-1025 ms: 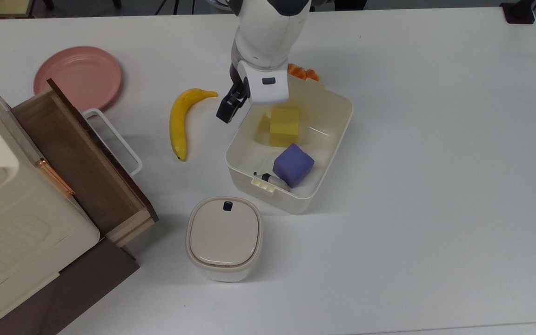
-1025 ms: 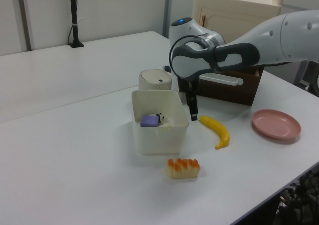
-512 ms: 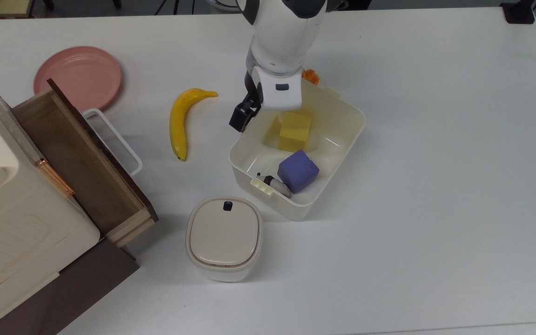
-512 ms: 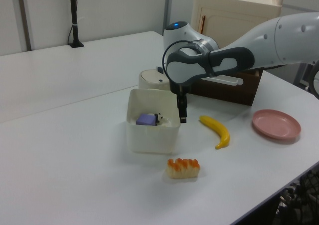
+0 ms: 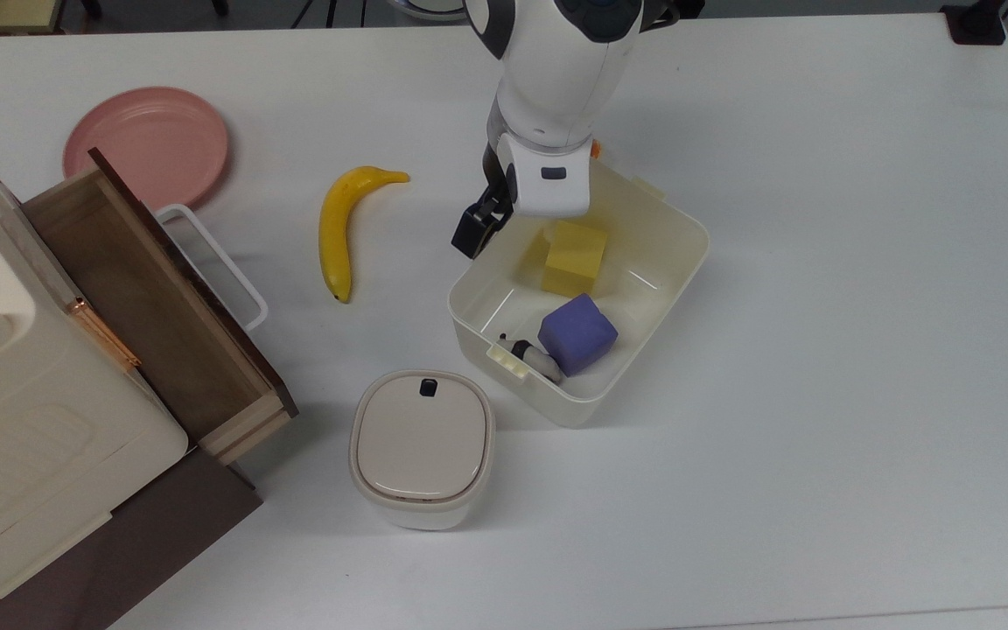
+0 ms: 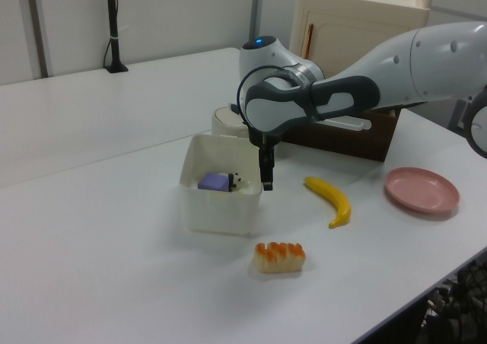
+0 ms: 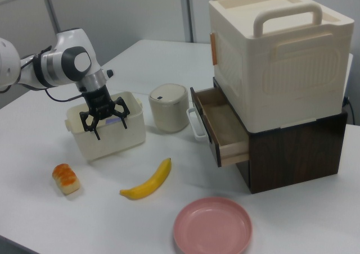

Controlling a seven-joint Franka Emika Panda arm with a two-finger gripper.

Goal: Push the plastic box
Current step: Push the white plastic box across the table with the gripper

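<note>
The plastic box [image 5: 657,262] sits on the white table [image 5: 819,306], near the middle. In the top view it is turned at a slant, with its long side running from the lower left up to the upper right. One short end, with a small tab, points at the round tub with a lid [image 5: 421,446], which stands near it but apart. The other short end points up toward the arm.

The box is cream white, with thin shiny walls and round corners, and it has no lid on. Inside it lie a yellow block [image 5: 576,255], a purple block [image 5: 577,334] and a small black and white thing [image 5: 532,354] too little to make out.

The gripper [image 5: 479,229] is low down, right against the box's long side that faces the banana [image 5: 339,229]. In the right view its fingers [image 7: 97,134] are spread wide, and they hold nothing.

The arm covers the far corner of the box in the top view, and most of the orange and white food [image 6: 279,256] behind it. The pink plate [image 5: 147,144] lies well apart, beside the open wooden drawer [image 5: 154,306] of the big cream cabinet [image 7: 278,51]. The cabinet is cut off at the top view's left edge
</note>
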